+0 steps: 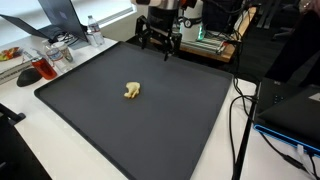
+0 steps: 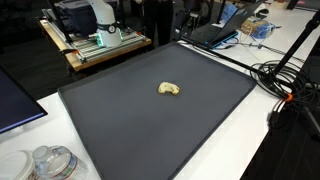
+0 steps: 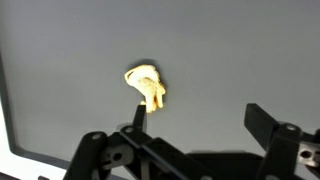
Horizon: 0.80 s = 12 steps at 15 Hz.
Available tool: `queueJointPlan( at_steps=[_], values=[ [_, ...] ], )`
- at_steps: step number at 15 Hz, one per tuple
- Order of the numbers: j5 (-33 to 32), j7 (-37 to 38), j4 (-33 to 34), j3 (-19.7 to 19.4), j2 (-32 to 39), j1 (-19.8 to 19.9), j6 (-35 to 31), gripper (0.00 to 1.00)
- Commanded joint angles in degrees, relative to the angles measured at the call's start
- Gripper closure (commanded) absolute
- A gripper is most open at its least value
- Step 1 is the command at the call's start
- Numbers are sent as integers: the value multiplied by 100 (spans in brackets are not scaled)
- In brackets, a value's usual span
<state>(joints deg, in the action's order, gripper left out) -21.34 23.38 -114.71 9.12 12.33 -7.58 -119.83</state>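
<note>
Black gripper (image 3: 197,118), jaws spread and empty, well apart from a lumpy pale-yellow piece (image 3: 147,85) on a matte grey mat (image 3: 60,60)

Claw (image 3: 195,112) wide open, empty, aloft.

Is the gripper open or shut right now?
Open. In the wrist view the gripper has its fingers wide apart, only mat between them; the yellow object lies beyond, untouched.
</note>
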Motion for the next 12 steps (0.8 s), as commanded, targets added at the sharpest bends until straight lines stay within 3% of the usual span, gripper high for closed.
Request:
queueJointPlan(
  at_steps=[1, 6, 9, 12],
  values=[
    [-12, -423, 551, -299, 648, -65, -103, 0],
    [233, -1048, 770, -557, 1105, 66, -638, 0],
    [842, -1349, 697, -573, 1164, 272, -1009, 0],
    [1547, -1051, 564, -686, 1153, 419, -1008, 0]
  ],
)
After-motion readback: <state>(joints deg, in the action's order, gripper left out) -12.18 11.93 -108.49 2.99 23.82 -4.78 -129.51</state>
